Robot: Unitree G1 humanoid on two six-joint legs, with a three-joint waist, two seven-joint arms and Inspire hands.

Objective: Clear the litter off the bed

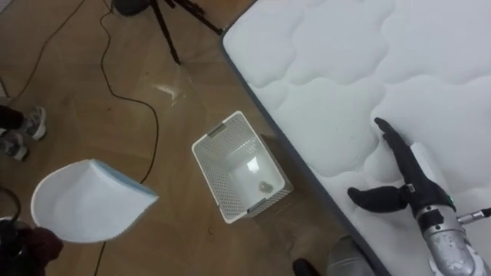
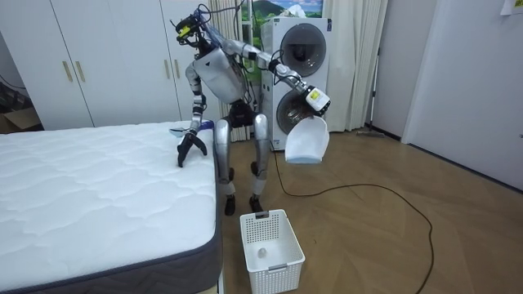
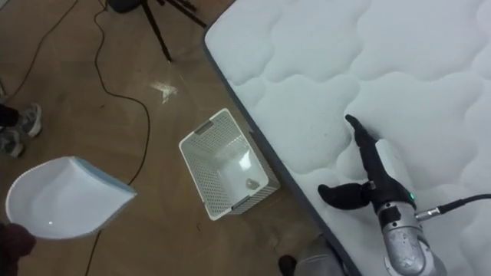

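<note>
My left hand (image 1: 31, 247) comes in low at my own side, well out from the basket (image 1: 219, 184) on the side away from the bed. It looks clamped on the handle of the white dustpan (image 1: 88, 203), since the pan hangs clear of the floor with nothing else bearing it. I carry the pan out there with its open mouth turned toward the basket, and I judge that is so anything swept up can be tipped into it. I can see no dirt in the pan. My right hand (image 1: 410, 188) lies on the other side of the basket, up on the mattress (image 1: 345, 61). Its fingers are straight and spread, the thumb is out to the side, and it grasps nothing. I take it as a flat brace or a sweeping palm near the edge. The pale flat thing just beside those fingers is the white casing on the back of the hand. The basket stands on the wood floor just beside the mattress edge, placed, I judge, where rubbish pushed off the bed has a short drop. One small pale scrap (image 1: 265, 186) lies on its bottom. The mattress is bare and quilted, with no litter that I can make out. Farther off than the basket, a tripod (image 1: 165, 31) stands on the floor, and a person's shoes (image 1: 27, 126) show well apart from it.
</note>
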